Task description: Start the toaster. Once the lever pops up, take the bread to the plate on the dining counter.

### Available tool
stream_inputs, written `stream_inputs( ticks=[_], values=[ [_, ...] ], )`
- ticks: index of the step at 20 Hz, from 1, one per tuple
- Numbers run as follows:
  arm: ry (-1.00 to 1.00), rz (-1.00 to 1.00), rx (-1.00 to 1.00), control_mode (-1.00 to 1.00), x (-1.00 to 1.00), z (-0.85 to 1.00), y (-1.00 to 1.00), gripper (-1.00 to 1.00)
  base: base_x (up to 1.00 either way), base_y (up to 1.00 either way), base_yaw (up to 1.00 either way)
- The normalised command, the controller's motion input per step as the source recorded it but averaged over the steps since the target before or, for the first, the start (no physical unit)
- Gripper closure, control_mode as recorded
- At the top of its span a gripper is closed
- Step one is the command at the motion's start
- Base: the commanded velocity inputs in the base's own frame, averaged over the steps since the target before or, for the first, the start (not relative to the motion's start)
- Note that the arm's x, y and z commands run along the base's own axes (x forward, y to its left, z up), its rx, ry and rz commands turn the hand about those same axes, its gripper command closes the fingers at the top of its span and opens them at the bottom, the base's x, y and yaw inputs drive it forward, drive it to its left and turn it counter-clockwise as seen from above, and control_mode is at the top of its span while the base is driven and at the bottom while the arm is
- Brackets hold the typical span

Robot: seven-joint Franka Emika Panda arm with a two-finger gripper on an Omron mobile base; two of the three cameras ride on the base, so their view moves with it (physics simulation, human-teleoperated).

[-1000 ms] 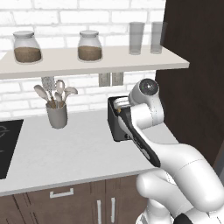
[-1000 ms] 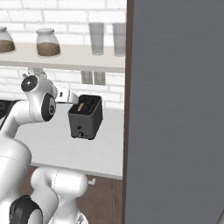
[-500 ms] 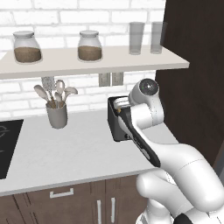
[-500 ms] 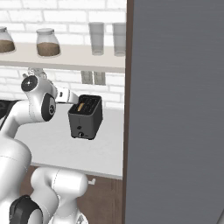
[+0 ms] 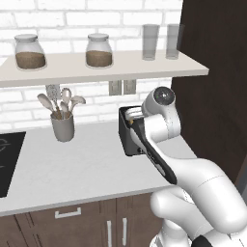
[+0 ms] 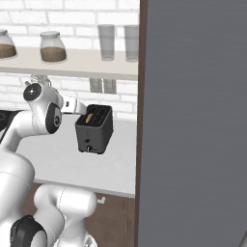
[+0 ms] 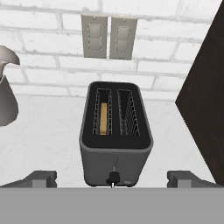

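On the grey worktop point(image 5: 72, 169), against the white brick wall, the toaster point(image 7: 116, 133) stands just left of a dark cabinet panel point(image 6: 193, 120), its narrow front face towards me. From the hand view I see my gripper point(image 7: 112, 180) spread wide and empty, one dark finger tip on either side of the toaster's near face, neither touching it. The bread point(image 7: 103, 118) sits upright deep in the left slot, its golden top edge showing through the wire guides; the right slot holds nothing.

I judge the slice light, stiff enough to lift by its edge, but crumbly: a gentle pinch across its thin faces near the top looks the safest hold. The lever point(image 7: 113, 177), low on the near face, is small and already pushed down.

The hand view looks down into the slots and picks out two wall sockets point(image 7: 107, 36) behind. The left base view adds a utensil crock point(image 5: 62, 126), a cooktop corner point(image 5: 7, 161) and a shelf point(image 5: 96, 67) of jars, though my arm hides much of the toaster there. The right base view shows the toaster's front and right side.
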Motion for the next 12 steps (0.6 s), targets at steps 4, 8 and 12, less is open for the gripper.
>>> stream_inputs(
  ticks=[4,8,12],
  values=[
    [0.0,0.0,0.0,-1.0,0.0,0.0,0.0,-1.0,0.0,0.0,0.0],
    [0.0,0.0,0.0,-1.0,0.0,0.0,0.0,-1.0,0.0,0.0,0.0],
    [0.0,0.0,0.0,-1.0,0.0,0.0,0.0,-1.0,0.0,0.0,0.0]
  ],
)
